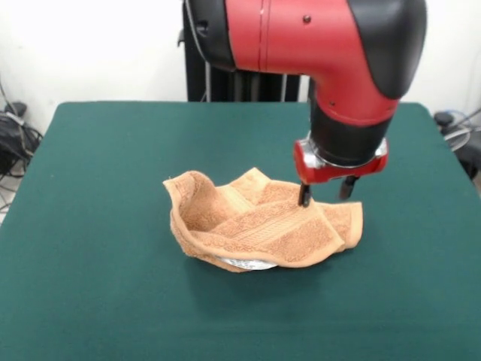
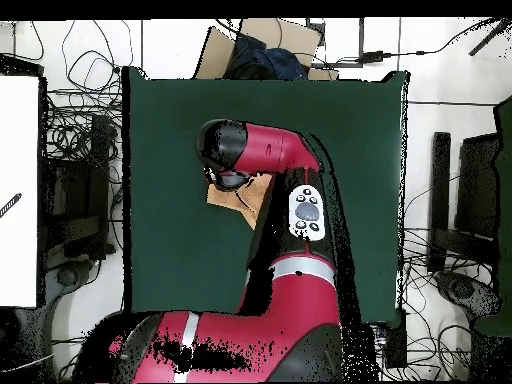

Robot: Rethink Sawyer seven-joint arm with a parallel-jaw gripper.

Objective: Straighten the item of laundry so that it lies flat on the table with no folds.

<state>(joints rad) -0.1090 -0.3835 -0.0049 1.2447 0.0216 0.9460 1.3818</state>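
Note:
The light orange-brown towel (image 1: 259, 222) lies crumpled in the middle of the dark green table (image 1: 90, 188), its edges curled up like a bowl and a fold lying across its front. A shiny silver object (image 1: 248, 264) shows under its near edge. My gripper (image 1: 327, 194) points down over the towel's left rear part. Its two fingers stand apart, and the right fingertip touches the cloth. In the overhead view the arm covers most of the towel (image 2: 248, 196), and the gripper is hidden under the arm's head.
Green table (image 2: 170, 150) surface surrounds the towel on all sides. The red arm (image 2: 290, 200) reaches over the table's middle. Cables and equipment lie on the floor beyond the table's edges.

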